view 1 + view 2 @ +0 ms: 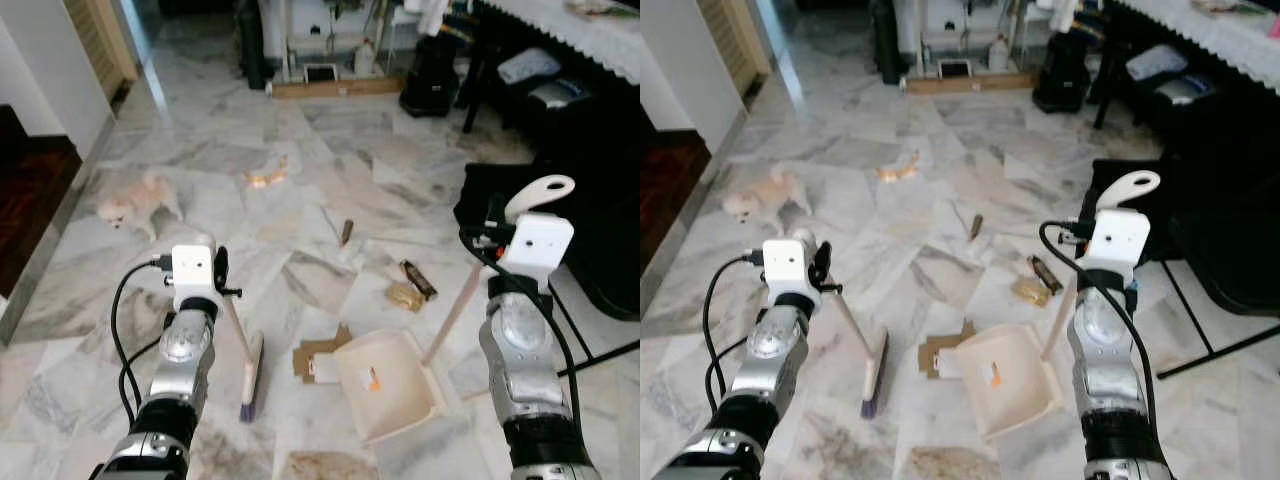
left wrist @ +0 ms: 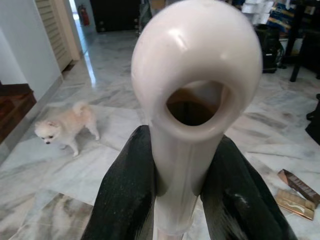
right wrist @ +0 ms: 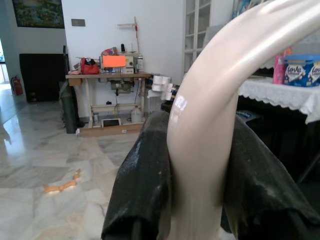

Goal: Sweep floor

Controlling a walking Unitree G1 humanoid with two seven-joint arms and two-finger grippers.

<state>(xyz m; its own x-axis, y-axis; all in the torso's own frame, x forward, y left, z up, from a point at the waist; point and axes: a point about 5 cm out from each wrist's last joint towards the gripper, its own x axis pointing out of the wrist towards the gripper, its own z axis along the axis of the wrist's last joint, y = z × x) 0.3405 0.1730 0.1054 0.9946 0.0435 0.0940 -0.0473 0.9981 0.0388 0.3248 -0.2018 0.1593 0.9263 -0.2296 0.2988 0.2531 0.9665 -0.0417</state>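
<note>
While the left end effector (image 2: 175,200) is clamped on the broom handle (image 1: 236,325) and the right end effector (image 3: 200,200) is clamped on the dustpan handle (image 1: 455,310), the dustpan (image 1: 388,385) serves as the reference landmark. Its open mouth faces the robot's left, toward the debris. The broom head (image 1: 251,378) rests on the floor (image 1: 200,130) on the left of the dustpan, with its long axis running roughly front to back, nearly parallel to the dustpan's near-left edge. Cardboard scraps (image 1: 317,358) lie between broom head and dustpan, touching the dustpan mouth. The left arm is therefore the nearer one for the sweeping stroke, which should run rightward toward the dustpan.

Count:
- one broom, one dustpan;
- two wrappers (image 1: 412,285) beyond the dustpan;
- one dark piece (image 1: 346,232) farther beyond;
- one orange scrap (image 1: 266,176) well beyond;
- one small dog (image 1: 135,205) far to the left.
</note>
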